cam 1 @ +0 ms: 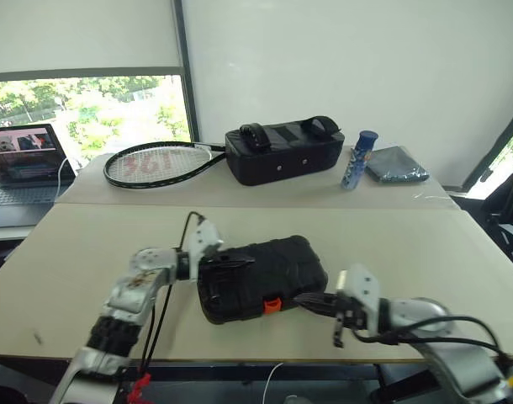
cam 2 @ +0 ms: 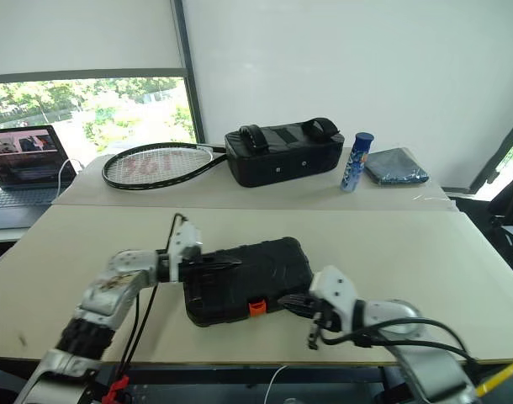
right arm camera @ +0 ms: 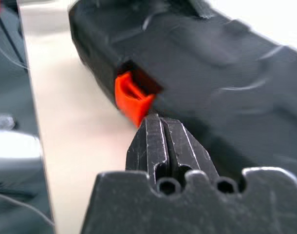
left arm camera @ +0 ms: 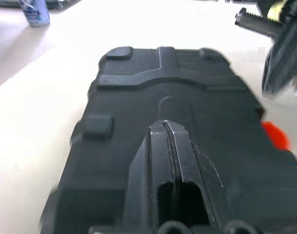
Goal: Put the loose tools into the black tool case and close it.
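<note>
The left gripper (cam 1: 233,263), its two black fingers pressed together on nothing, lies over the left end of the flat black moulded-plastic tool case (cam 1: 269,273). The right gripper (cam 1: 309,299) has its fingers together too, tips just beside the small orange latch (right arm camera: 131,101) on the case's near edge — not clamped on it. The case lies closed near the front edge of the pale tabletop (cam 1: 88,261), with bare room to either side and behind. Well beyond it, on the far table: one black-framed racket (cam 1: 156,163), one bigger black padded bag with straps (cam 1: 283,156), one blue-capped tube (cam 1: 358,158), one folded grey cloth (cam 1: 396,165) — and one open laptop (cam 1: 25,164) far left
</note>
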### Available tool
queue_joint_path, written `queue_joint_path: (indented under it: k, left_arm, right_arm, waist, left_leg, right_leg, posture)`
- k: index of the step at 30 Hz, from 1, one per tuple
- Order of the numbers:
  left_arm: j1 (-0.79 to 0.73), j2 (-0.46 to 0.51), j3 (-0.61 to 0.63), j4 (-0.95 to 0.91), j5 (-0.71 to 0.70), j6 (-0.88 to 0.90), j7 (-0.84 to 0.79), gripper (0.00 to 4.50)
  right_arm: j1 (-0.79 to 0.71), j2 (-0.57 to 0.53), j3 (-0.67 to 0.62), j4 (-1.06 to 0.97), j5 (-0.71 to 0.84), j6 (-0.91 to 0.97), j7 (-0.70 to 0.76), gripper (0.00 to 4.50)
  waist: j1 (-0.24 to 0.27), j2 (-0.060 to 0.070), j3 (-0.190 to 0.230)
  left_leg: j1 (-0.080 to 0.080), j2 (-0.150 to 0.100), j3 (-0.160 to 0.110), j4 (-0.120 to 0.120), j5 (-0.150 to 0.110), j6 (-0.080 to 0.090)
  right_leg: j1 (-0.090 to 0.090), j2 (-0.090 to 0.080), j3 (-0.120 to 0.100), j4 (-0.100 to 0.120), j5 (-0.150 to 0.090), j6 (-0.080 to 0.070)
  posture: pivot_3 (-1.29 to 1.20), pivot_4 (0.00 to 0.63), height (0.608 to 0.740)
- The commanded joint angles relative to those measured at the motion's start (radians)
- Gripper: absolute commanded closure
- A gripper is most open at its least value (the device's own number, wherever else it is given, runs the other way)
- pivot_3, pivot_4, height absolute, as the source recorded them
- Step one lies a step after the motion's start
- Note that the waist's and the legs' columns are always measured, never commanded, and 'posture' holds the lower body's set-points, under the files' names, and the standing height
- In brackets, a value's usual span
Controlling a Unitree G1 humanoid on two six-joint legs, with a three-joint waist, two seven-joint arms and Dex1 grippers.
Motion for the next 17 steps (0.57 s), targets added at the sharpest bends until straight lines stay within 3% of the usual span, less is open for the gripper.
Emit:
queue_joint_path:
  k: [1,4,10,17]
  left_arm:
    - [0.079,0.105,0.140,-0.059,-0.070,-0.027,-0.045,3.47]
    - [0.198,0.188,0.223,-0.072,-0.053,-0.072,-0.044,2.31]
    - [0.453,0.257,0.367,-0.035,0.021,-0.273,-0.023,0.12]
    - [0.522,0.255,0.423,-0.016,0.029,-0.382,0.018,0.04]
  right_arm:
    - [0.074,-0.054,-0.135,0.021,0.048,-0.117,0.107,3.15]
    - [0.133,-0.061,-0.227,0.082,0.040,-0.232,0.150,2.10]
    - [0.209,-0.087,-0.362,0.303,0.056,-0.449,0.311,0.08]
    - [0.170,-0.122,-0.381,0.524,0.008,-0.660,0.395,0.01]
  waist:
    - [0.003,0.000,0.001]
    - [0.008,0.000,0.001]
    - [0.015,-0.001,0.002]
    - [0.029,-0.001,0.004]
  left_leg:
    - [0.000,0.000,0.000,0.000,0.000,0.000]
    - [-0.001,0.000,0.000,-0.003,0.000,0.000]
    - [0.000,0.000,0.002,-0.003,0.000,0.000]
    - [0.002,0.001,0.004,-0.004,0.000,-0.001]
  right_leg:
    - [-0.001,0.000,0.000,0.000,0.000,0.000]
    - [-0.001,-0.002,-0.001,-0.003,-0.001,0.000]
    - [0.000,-0.004,-0.001,-0.005,-0.001,-0.001]
    - [0.001,-0.005,-0.002,-0.005,-0.006,-0.009]
  posture:
    - [0.00,0.150,0.740]
    - [0.00,0.150,0.740]
    - [0.00,0.150,0.740]
    - [0.00,0.150,0.740]
